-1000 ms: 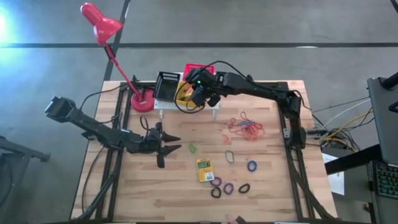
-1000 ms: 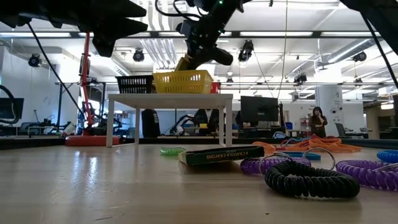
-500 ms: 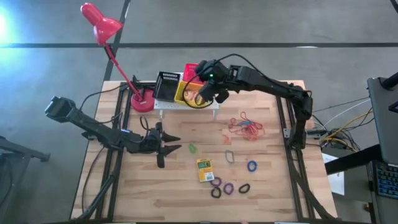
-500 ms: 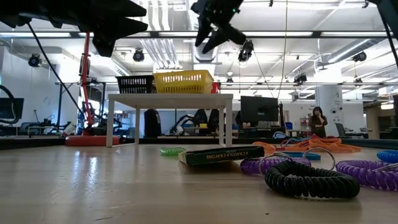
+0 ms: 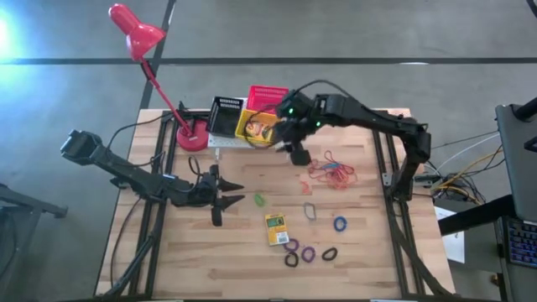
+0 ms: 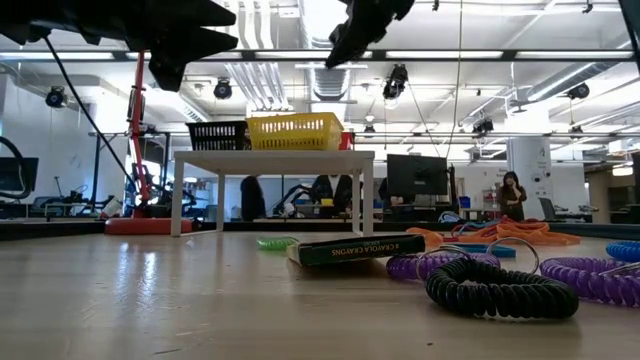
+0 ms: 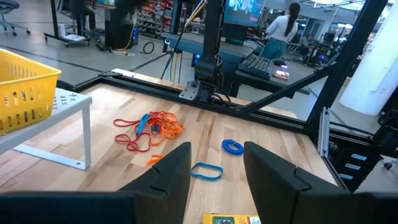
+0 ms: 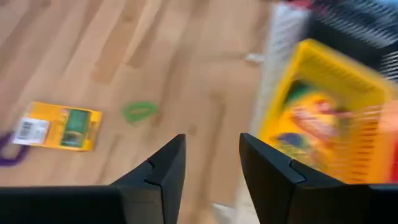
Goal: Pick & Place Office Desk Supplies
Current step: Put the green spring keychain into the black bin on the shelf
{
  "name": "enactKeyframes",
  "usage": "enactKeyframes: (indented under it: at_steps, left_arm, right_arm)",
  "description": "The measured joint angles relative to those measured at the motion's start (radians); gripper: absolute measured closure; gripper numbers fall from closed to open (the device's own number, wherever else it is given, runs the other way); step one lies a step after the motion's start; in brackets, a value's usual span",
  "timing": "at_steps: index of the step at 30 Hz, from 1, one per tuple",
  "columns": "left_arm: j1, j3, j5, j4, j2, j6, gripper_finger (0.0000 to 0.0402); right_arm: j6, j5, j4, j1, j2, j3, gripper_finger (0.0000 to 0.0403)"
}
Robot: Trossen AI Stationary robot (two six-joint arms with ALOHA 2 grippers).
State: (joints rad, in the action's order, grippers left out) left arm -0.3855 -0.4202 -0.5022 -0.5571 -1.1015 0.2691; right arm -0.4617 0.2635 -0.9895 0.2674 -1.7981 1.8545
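Right gripper apart, empty; left gripper apart. Three baskets, two crayon boxes.

The right wrist view is smeared by motion, so the print on the crayon box can't be read, and the yellow basket is cut by the frame edge with its contents reduced to a colourful blur. In the low view the red basket is almost fully hidden behind the yellow one, and the coiled rings at the right are cropped. From above, the small rings are too tiny for any detail to be made out.
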Motion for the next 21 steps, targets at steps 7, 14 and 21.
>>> enactKeyframes:
  at_steps: [7, 14, 21]
  left_arm:
    - [0.001, 0.000, -0.001, 0.000, 0.000, 0.000, 0.0247]
    - [0.001, 0.000, -0.004, 0.000, 0.000, 0.001, 0.0247]
    - [0.001, 0.000, -0.005, 0.000, 0.000, 0.016, 0.0247]
  right_arm:
    - [0.182, -0.090, 0.249, -0.067, -0.002, -0.187, 0.0303]
    - [0.287, -0.310, 0.382, -0.070, -0.002, -0.262, 0.0347]
    - [0.298, -0.453, 0.289, -0.064, 0.019, -0.252, 0.0369]
